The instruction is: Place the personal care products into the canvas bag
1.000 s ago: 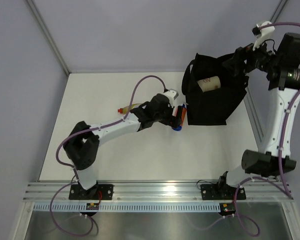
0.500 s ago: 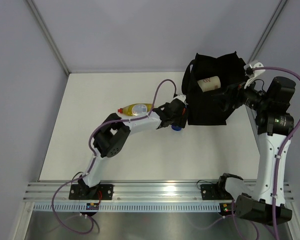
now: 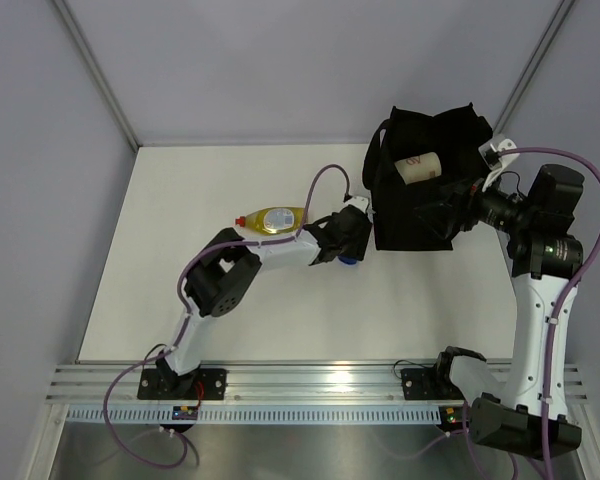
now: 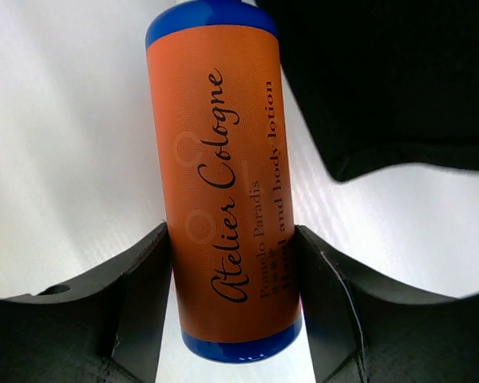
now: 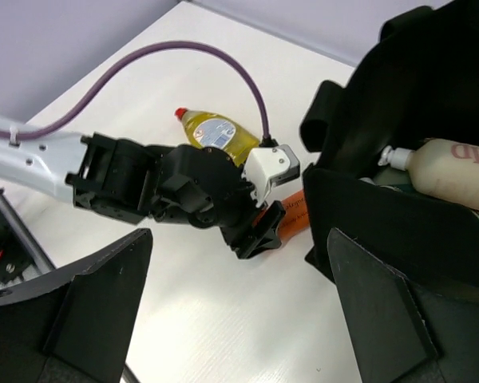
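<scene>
White desk (image 3: 180, 300), lilac walls. From my seat, left end effector (image 4: 233, 275) is grasping the orange bottle (image 4: 223, 175), fingers pressed on both its sides; it lies on the desk just beside the black bag (image 3: 420, 215). Right end effector (image 5: 239, 239) hangs by the bag, spread wide, empty. Cream bottle (image 3: 417, 166) is inside the bag, yellow bottle (image 3: 272, 217) lies beside my left arm.

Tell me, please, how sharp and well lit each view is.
Left wrist: orange lotion bottle label crisp, white table overexposed. Right wrist: its own end effector fingers dark and soft, yellow bottle clear. Top external: even light, black bag loses detail.
</scene>
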Controlling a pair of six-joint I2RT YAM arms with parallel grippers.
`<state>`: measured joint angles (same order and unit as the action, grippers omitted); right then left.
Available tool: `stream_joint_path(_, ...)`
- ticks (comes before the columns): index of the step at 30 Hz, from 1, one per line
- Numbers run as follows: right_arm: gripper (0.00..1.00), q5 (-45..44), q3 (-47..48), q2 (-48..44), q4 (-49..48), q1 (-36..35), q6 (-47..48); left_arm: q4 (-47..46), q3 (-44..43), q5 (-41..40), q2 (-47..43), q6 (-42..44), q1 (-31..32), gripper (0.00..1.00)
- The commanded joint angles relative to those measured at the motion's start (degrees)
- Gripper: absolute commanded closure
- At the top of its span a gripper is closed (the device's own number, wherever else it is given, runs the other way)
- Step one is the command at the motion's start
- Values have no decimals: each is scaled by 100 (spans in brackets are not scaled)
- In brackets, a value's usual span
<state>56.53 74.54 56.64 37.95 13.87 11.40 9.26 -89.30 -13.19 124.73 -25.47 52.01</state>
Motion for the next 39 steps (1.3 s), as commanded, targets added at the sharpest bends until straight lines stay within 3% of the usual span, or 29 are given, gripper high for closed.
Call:
stream_joint_path(1, 1, 698, -10, -83, 395, -7, 510, -327, 640, 193, -938, 174, -15, 100)
stream_joint_path(5, 1, 1430, 165, 109, 1353, -16, 1654, -1238, 2113, 1158, -2239, 122, -147, 100)
stream_joint_path(10, 1, 1591, -150, 391, 1506, -383, 1849, -2646, 3820, 2741, -3883, -300, -323, 100)
stream_joint_path(12, 0, 1196, -587, 392, 1015, -1059, 872, -3218, 4417, 2979, -4508, -466, -323, 100)
stream_joint_path(14, 1, 475, -914, 348, -135, -1804, 33, -3500, 4683, 2980, -4825, -607, -323, 100)
stream_joint_path(16, 0, 53, -1406, 225, -1362, -2106, -1206, -3808, 4929, 2770, -5212, -766, -323, 100)
stream_joint_path(19, 1, 67, -1461, 312, -1906, -2502, -1563, -3712, 4878, 2488, -5450, -740, -332, 100)
stream_joint_path(21, 1, 497, -1181, 548, -1696, -2626, -541, -3659, 4852, 2505, -5520, -801, -375, 100)
stream_joint_path(22, 0, 1543, -1057, 663, -1095, -2626, 215, -3676, 4852, 2558, -5590, -862, -419, 100)
stream_joint_path(23, 0, 1928, -577, 908, -70, -2635, 1467, -3659, 4852, 2645, -5608, -915, -446, 100)
stream_joint_path(24, 1, 1966, -294, 1058, 1106, -2704, 4542, -3581, 4817, 2907, -5617, -950, -489, 100)
stream_joint_path(25, 1, 1227, -91, 1225, 2518, -2966, 5443, -3467, 4755, 3066, -5617, -942, -551, 100)
stream_joint_path(27, 0, 344, 121, 1550, 2891, -3153, 6666, -2975, 4553, 3365, -5626, -811, -569, 100)
stream_joint_path(30, 1, -501, -149, 1578, 2789, -3215, 7794, -2640, 4430, 3551, -5687, -775, -604, 100)
stream_joint_path(32, 1, -810, -308, 1595, 2569, -3424, 7825, -2526, 4395, 3595, -5749, -784, -622, 100)
stream_joint_path(39, 0, -1653, -801, 1639, 927, -4390, 6378, -2543, 4307, 3867, -5767, -977, -666, 100)
